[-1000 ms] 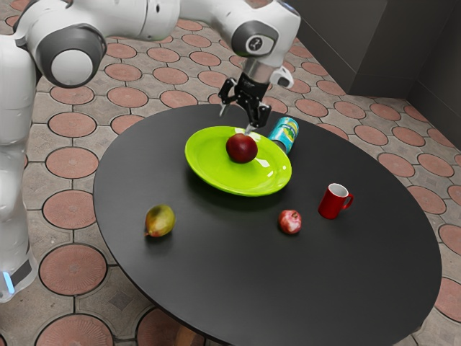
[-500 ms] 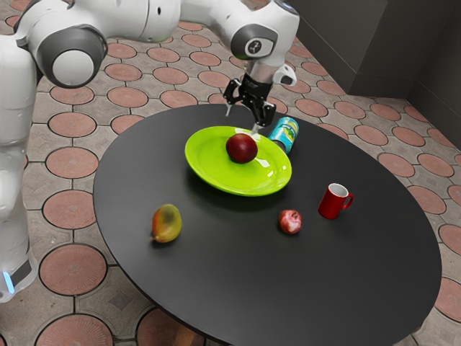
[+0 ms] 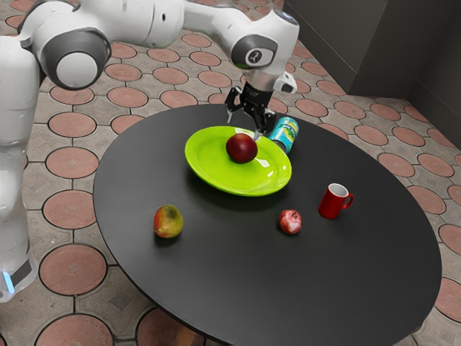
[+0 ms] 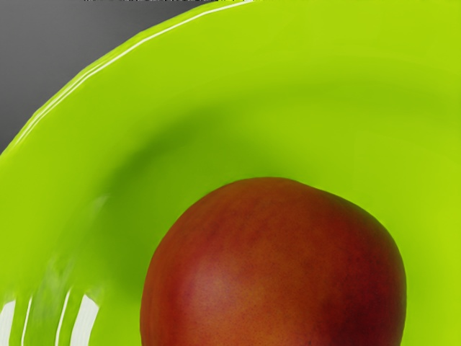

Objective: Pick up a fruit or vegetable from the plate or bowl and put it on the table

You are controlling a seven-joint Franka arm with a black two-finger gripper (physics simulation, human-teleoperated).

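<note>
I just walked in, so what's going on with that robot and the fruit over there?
The robot's black two-finger gripper hovers open just above a round, dark red fruit, apparently about to grasp it. That fruit rests on a glossy lime-green plate, not yet moved to the black round table. A red-and-green mango, a small pinkish-red fruit and a red mug stand apart from the plate.
</note>
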